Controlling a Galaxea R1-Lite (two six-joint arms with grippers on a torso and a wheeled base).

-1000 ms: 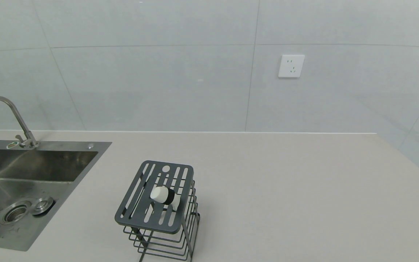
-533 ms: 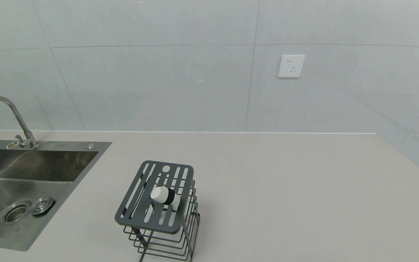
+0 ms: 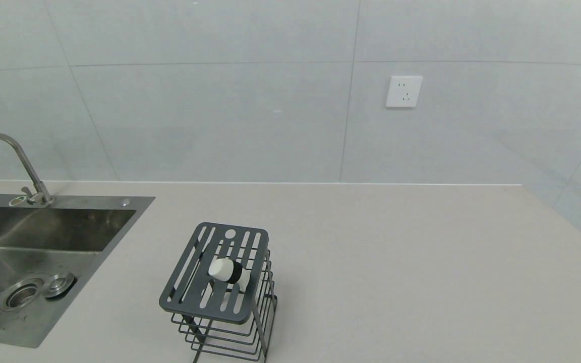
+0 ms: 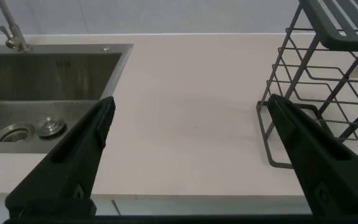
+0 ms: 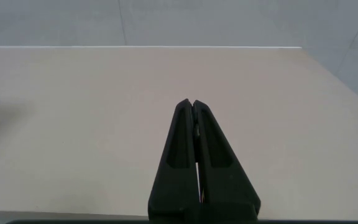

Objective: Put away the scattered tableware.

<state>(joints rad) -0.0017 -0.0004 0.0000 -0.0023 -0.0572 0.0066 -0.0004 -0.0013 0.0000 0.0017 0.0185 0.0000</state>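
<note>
Left wrist view shows the left gripper with its jaws spread wide above the pale beige countertop. The dark grey slotted-top wire rack stands just past one finger. In the head view a stubby white-and-black cylindrical utensil end pokes up, tilted, through the rack's top. The right gripper, jaws pressed together, hangs over the countertop, apart from the rack.
</note>
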